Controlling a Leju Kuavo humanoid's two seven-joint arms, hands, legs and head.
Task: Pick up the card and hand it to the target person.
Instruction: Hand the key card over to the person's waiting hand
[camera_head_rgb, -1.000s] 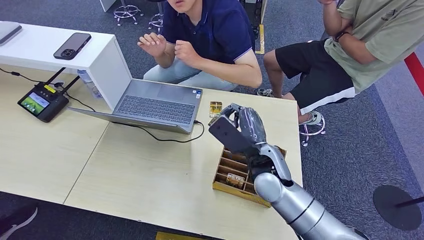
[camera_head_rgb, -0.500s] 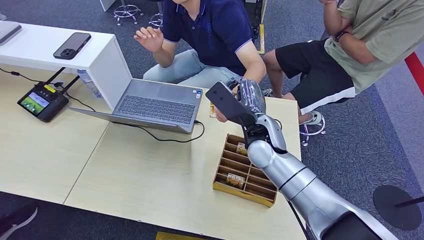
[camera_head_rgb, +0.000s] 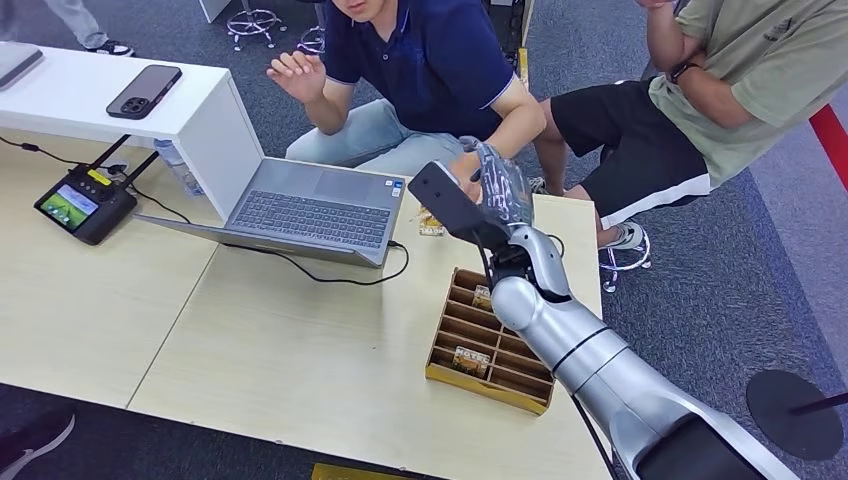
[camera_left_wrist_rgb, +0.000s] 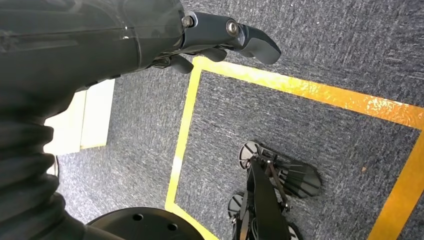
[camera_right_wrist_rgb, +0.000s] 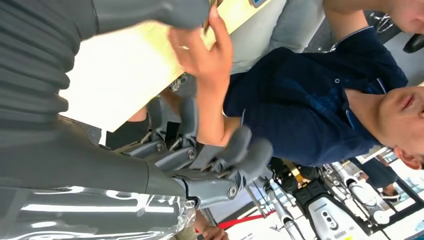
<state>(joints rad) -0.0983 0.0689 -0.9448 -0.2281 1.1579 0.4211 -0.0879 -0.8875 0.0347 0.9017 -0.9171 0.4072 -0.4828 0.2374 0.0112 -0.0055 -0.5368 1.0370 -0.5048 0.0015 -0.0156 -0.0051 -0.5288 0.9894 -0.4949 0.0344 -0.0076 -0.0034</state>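
You are looking past the right hand (camera_right_wrist_rgb: 200, 165), its dark fingers (camera_right_wrist_rgb: 245, 150) curling beside a person's forearm. The person's hand (camera_right_wrist_rgb: 202, 47) is reaching over the pale table edge (camera_right_wrist_rgb: 120, 85) toward the grey thumb (camera_right_wrist_rgb: 150, 12). Their navy polo shirt (camera_right_wrist_rgb: 305, 105) is showing behind.

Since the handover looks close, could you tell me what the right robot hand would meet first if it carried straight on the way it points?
Most likely the person's hand, right at the right robot hand; depth is hard to judge.
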